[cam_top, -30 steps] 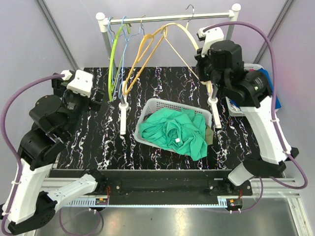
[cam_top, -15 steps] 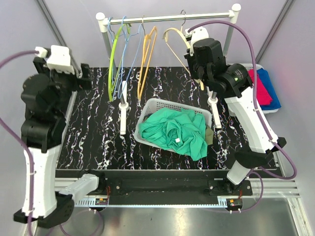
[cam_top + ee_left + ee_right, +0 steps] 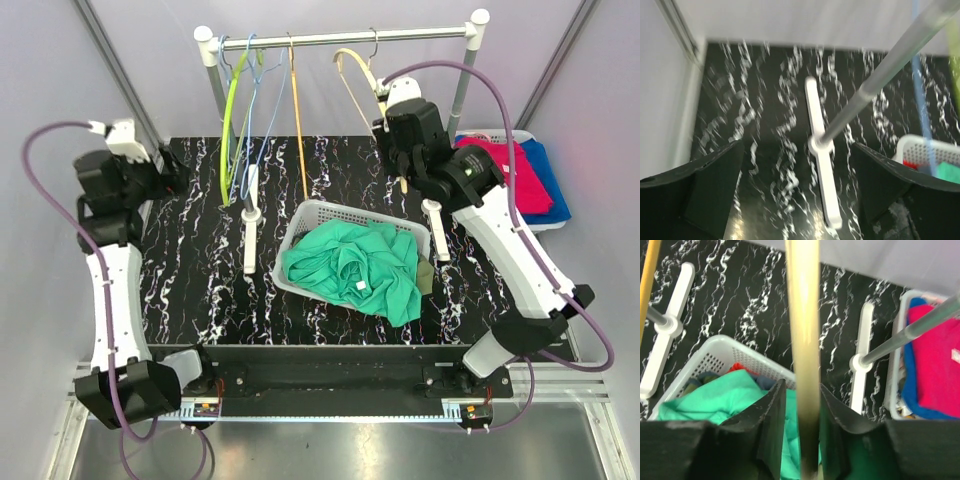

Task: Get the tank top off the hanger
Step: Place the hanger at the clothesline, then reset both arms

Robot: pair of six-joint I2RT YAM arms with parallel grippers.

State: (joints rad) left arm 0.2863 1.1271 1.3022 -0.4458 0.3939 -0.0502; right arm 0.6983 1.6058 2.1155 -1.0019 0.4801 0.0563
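The green tank top (image 3: 355,268) lies crumpled in the white basket (image 3: 312,212), off any hanger; in the right wrist view it shows as green cloth (image 3: 715,395) below the fingers. The bare cream hanger (image 3: 358,72) hangs on the rail (image 3: 430,32). My right gripper (image 3: 400,160) straddles its lower arm. In the right wrist view the cream hanger (image 3: 804,340) runs between the fingers of the right gripper (image 3: 802,387), with a thin gap showing on the left side. My left gripper (image 3: 175,170) is at the table's far left, wide open. In its wrist view the left gripper (image 3: 797,150) holds nothing.
Green (image 3: 232,120), blue (image 3: 255,100) and orange (image 3: 297,110) hangers hang at the rail's left end. The rack's white feet (image 3: 250,225) (image 3: 435,225) rest on the table either side of the basket. A bin with red and blue cloth (image 3: 520,175) sits at the right edge.
The right arm sank a little at the cream hanger, and its jaws have loosened. The orange hanger swung to hang straight. The left arm sank and pulled back to the far left.
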